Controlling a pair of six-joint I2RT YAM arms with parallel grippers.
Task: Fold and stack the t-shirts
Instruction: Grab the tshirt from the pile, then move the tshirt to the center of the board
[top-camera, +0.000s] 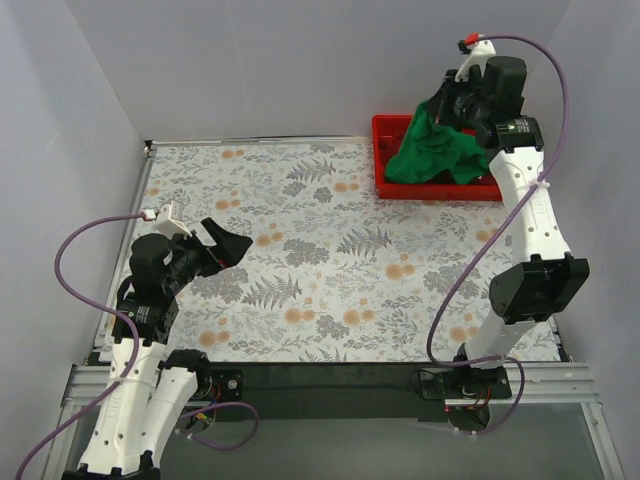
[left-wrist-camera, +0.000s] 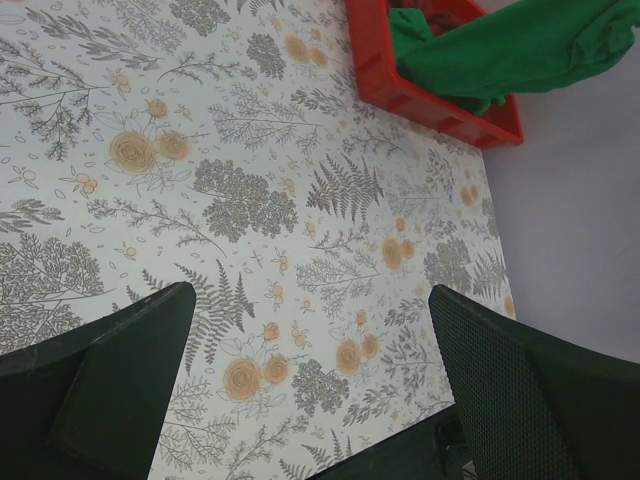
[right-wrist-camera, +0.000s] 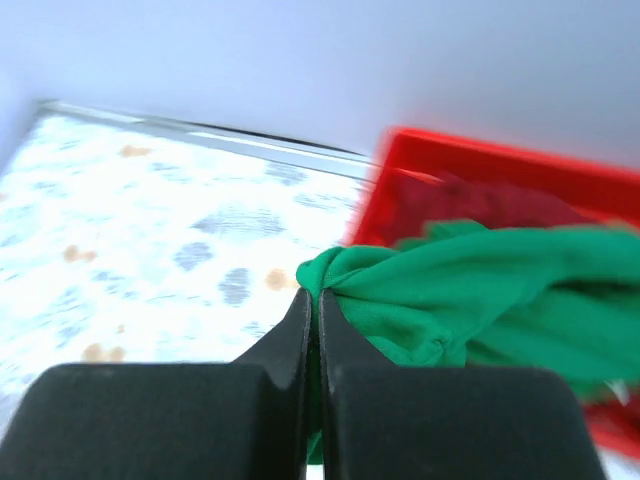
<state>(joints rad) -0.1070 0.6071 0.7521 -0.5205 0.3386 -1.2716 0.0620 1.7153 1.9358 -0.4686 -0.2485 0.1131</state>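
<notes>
At the near left, the left gripper (top-camera: 228, 243) hangs above the table (top-camera: 330, 300) with its jaws spread wide. Between its 2 fingers (left-wrist-camera: 110, 390) only the floral-patterned surface shows, and they grip nothing. The left gripper is well apart from every garment. The red bin (top-camera: 385, 160) sits on the table's far right corner, close to the white back wall (top-camera: 280, 60). The green t-shirt (top-camera: 435, 155) hangs bunched over the bin: its upper part is raised above the rim and its lower folds drape into the bin. The right gripper (top-camera: 447, 108) is above the bin at the top of the garment. In the right wrist view, the jaws are pressed together on a gathered fold of the green t-shirt, which bulges out just past the fingertips and trails away to the right. Dark red cloth (right-wrist-camera: 480, 200), blurred, lies inside the bin beneath and behind the green t-shirt.
</notes>
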